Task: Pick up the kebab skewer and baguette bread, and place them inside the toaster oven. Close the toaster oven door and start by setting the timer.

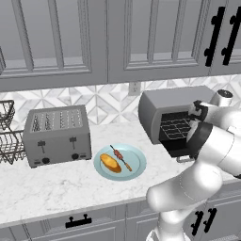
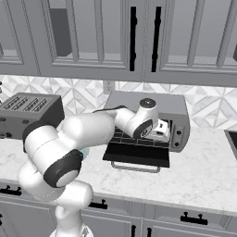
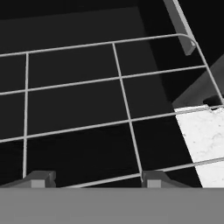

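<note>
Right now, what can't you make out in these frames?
- Toaster oven timer knobs: right base view, too small.
- Plate with kebab skewer and baguette bread: right base view, hidden behind the arm.
- Gripper grip: hand view, nothing between the fingertips.

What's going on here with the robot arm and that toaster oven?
The arm has its hand at the mouth of the toaster oven, whose door hangs open. The fingers stand apart over the wire rack, holding nothing. The baguette bread and kebab skewer lie on the blue plate beside the four-slot toaster, so nothing has been loaded yet.
</note>
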Available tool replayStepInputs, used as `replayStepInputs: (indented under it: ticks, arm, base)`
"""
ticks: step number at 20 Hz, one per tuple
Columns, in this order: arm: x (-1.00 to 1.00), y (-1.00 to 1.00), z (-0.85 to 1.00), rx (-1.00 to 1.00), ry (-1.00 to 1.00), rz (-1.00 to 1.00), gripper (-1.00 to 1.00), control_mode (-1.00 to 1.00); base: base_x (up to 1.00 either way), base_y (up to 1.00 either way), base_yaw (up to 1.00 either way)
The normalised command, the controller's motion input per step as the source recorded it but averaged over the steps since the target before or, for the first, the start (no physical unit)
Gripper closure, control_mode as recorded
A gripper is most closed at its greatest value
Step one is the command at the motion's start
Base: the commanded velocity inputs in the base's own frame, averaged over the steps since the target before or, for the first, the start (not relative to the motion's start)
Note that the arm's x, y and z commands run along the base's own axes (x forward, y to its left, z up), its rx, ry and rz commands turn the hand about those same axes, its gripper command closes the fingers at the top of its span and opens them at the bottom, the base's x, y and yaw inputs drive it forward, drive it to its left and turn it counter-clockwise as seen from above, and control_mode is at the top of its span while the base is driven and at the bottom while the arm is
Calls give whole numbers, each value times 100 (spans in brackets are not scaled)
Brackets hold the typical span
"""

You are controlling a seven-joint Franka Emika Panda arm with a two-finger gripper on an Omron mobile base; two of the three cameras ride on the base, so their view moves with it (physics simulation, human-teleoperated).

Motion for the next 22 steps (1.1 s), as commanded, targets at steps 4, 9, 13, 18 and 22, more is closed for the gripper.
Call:
replayStepInputs:
  ticks: [4, 9, 13, 18, 22]
  arm:
    - [-76, -32, -100, 3, 14, 0, -100, -100]
    - [-62, -34, -99, 6, 1, 0, -100, -100]
    - [-58, -25, -97, 1, -6, 0, -100, -100]
    - [-43, -10, -46, 0, -5, 0, -100, -100]
    - [-3, 0, 7, 0, 0, -1, -100, -100]
  base:
    - [0, 0, 0]
    - [0, 0, 0]
    - [0, 0, 0]
    - [0, 0, 0]
    - [0, 0, 0]
